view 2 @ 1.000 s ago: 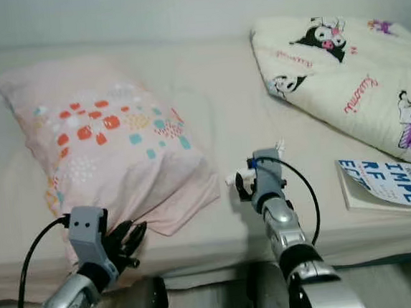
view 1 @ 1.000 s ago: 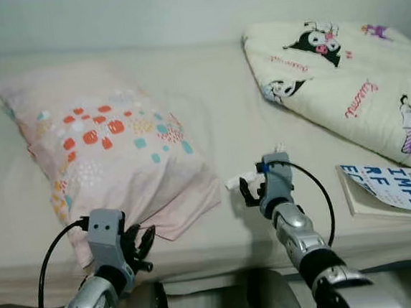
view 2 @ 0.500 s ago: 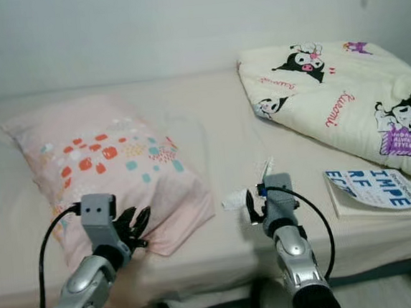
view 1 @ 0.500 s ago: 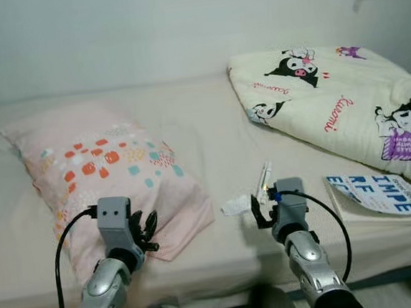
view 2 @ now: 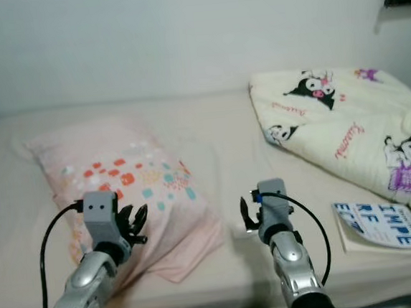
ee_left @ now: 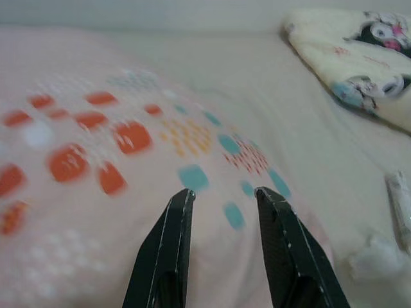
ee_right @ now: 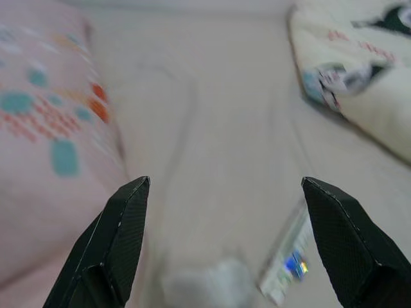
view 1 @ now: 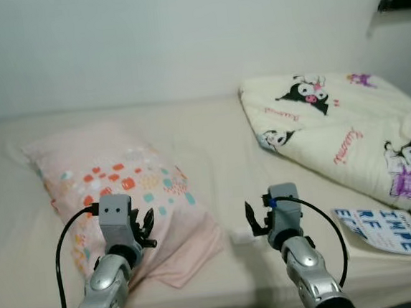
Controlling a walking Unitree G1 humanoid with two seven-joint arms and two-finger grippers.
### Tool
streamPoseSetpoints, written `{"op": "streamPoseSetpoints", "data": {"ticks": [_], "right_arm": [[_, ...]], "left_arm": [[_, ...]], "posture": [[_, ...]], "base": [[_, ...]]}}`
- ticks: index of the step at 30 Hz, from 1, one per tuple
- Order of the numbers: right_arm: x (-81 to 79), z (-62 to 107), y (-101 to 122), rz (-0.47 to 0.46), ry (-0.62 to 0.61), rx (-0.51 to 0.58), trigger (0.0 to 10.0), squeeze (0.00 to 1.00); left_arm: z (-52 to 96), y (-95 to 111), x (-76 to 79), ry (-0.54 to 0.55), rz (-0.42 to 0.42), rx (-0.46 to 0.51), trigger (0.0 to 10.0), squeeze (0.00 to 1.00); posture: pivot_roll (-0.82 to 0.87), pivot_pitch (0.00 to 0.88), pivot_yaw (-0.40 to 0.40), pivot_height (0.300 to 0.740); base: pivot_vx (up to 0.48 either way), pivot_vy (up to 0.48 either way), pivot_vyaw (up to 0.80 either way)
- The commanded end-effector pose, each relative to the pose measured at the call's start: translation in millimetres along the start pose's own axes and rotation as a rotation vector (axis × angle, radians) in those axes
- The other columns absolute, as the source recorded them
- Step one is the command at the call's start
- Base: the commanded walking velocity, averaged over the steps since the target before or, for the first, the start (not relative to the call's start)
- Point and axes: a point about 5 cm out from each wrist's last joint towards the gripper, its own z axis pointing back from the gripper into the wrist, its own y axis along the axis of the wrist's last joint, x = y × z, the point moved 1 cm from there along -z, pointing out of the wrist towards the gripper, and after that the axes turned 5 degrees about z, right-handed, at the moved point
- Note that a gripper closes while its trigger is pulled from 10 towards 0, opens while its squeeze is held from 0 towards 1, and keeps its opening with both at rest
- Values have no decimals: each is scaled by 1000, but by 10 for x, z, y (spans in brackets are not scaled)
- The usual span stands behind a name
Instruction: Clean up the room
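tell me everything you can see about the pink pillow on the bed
The pink pillow is soft, pale pink fabric printed with orange-red, teal, yellow and white patches. It lies flat and slightly askew on the left part of the beige bed, its near corner drooping toward the bed's front edge. It looks plump and lightly creased. The left pincer hovers at its near end, fingers open, not gripping it. A small white scrap lies on the sheet just beside that near corner.

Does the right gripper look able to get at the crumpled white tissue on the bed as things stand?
Probably yes: the right gripper is open wide, the tissue lies on the bed just below and ahead of it, with nothing between.
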Motion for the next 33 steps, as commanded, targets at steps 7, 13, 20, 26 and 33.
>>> {"op": "streamPoseSetpoints", "data": {"ticks": [7,13,20,26,33], "right_arm": [[-139,47,-52,-78,46,-34,10000,0],[-150,44,-60,-92,36,-52,10000,0],[-163,63,-68,-105,30,-64,10000,0],[-209,91,-97,-119,46,-82,10000,0],[-260,99,-130,-107,74,-110,10000,0]], "left_arm": [[38,-83,-126,60,-27,-29,10000,0],[47,-79,-168,57,-21,-31,10000,0],[92,-63,-136,16,12,-31,10000,0],[100,-56,-111,26,3,-36,10000,0],[92,-44,-96,15,-11,-35,10000,0]], "posture": [[60,7,-38,726],[59,8,-32,726],[61,9,-27,726],[65,9,-27,726],[68,0,-28,726]], "base": [[0,0,0],[0,0,0],[0,-319,129],[0,-294,667],[0,0,0]]}}
